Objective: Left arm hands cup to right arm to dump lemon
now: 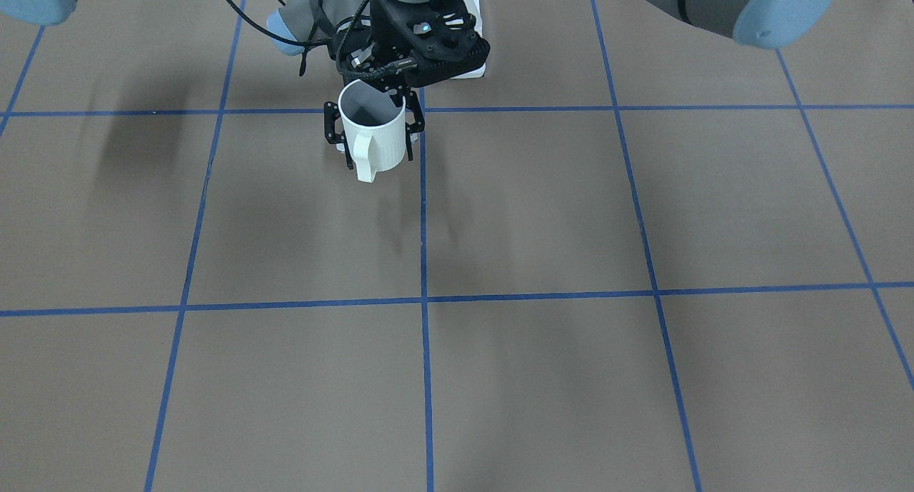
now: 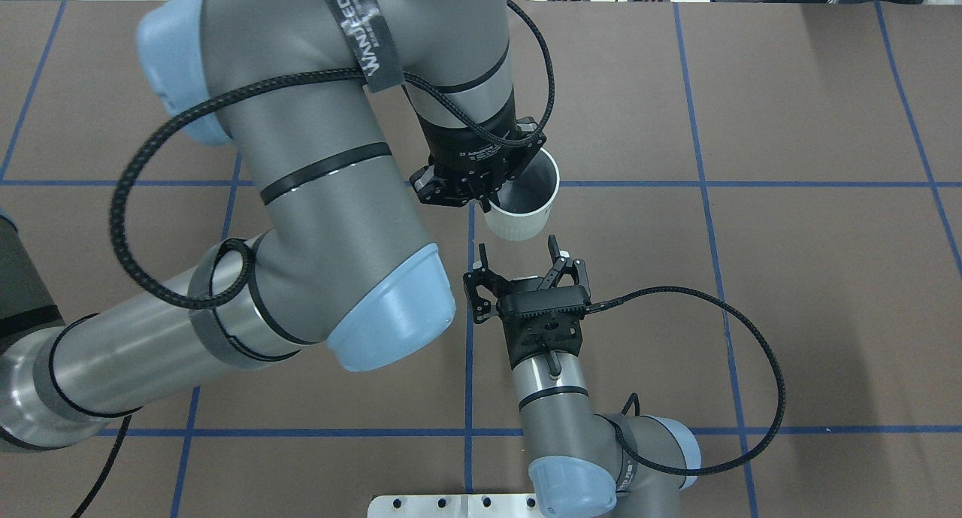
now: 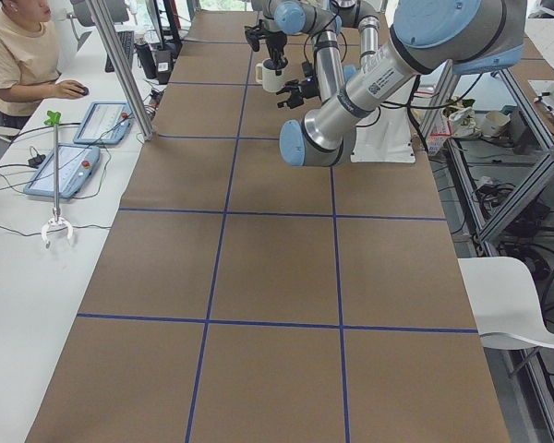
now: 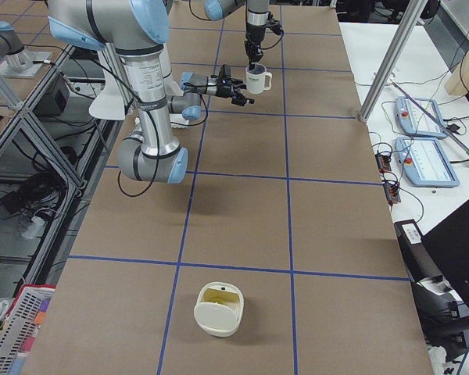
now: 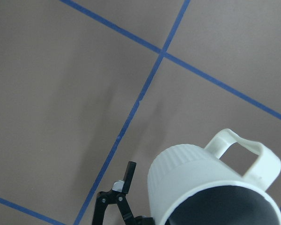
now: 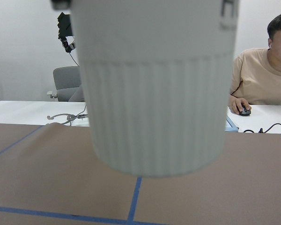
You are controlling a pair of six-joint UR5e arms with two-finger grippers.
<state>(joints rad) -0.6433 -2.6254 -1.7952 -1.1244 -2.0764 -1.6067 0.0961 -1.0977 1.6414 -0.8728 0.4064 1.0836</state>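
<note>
The white ribbed cup (image 2: 518, 221) hangs in the air over the table's middle line, upright, with its handle (image 1: 363, 156) facing the operators' side. My left gripper (image 2: 487, 193) reaches down from above and is shut on the cup's rim. My right gripper (image 2: 518, 249) lies level and is open. Its thin fingers (image 1: 332, 124) flank the cup's body, and the left wrist view shows a gap beside one finger (image 5: 127, 176). The cup fills the right wrist view (image 6: 154, 117). Its inside (image 1: 368, 110) looks grey, and no lemon shows there.
A cream container (image 4: 219, 308) with a yellowish inside sits on the table at the end on my right. An operator (image 3: 18, 46) sits at the white side table with control tablets (image 3: 74, 166). Metal posts (image 4: 391, 62) stand at that table's edge.
</note>
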